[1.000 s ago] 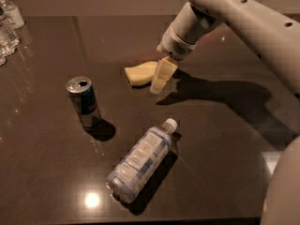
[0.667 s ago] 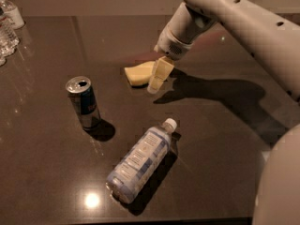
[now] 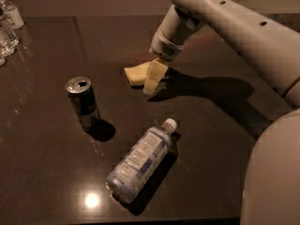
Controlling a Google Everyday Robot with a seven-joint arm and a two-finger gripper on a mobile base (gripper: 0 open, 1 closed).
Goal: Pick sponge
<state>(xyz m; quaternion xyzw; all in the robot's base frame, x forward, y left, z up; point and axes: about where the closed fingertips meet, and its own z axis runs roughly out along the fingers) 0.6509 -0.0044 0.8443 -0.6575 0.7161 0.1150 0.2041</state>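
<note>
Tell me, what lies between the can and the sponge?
Nothing: the camera view shows only bare table between the can and the sponge. The pincer hangs at the sponge's other side.

White rounded arm (image 3: pixel 243 27), dark dots; cream blocky hand (image 3: pixel 152 81) low over table (image 3: pixel 211 125).

The gripper (image 3: pixel 153 78) is hanging just right of the sponge (image 3: pixel 134 74) — the can (image 3: pixel 83 101) is standing farther left, the bottle (image 3: pixel 140 161) lying in front.
</note>
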